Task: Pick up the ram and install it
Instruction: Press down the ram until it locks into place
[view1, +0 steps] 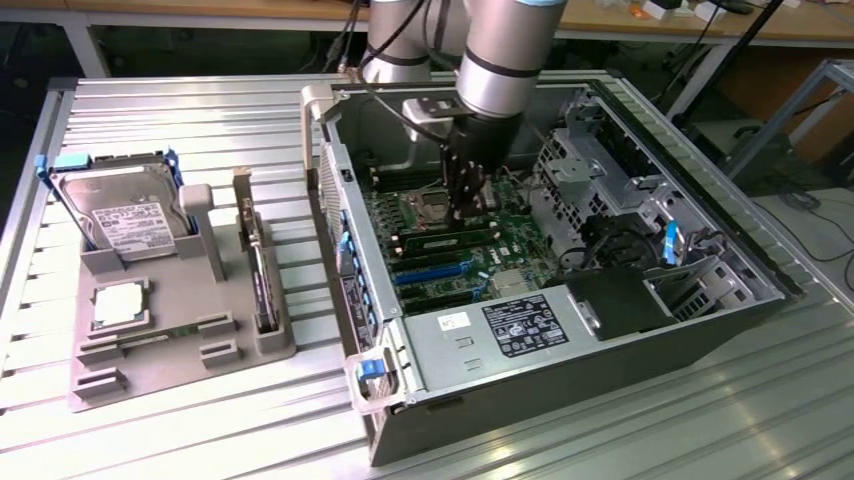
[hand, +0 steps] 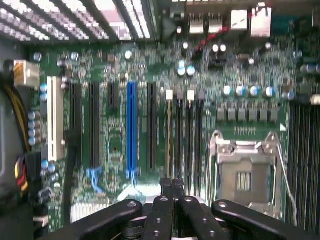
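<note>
Gripper (view1: 463, 222) inside case (view1: 694, 330), jaws together, over ram (view1: 447, 241) at motherboard (view1: 514, 262) slots. Risk: uneven press leaves stick tilted, half-seated; socket (view1: 430, 207) sits at 11 o'clock.

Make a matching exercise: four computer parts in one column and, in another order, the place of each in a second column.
Parts:
1. hard drive
2. processor
3. ram
4. card

Places:
A. inside the case, on the motherboard, under the shut tool
B. upright at the far end of the tray
C. flat on the tray, in front of the hard drive
D. on edge along the side of the tray nearest the case

Pairs: 1-B, 2-C, 3-A, 4-D
</note>
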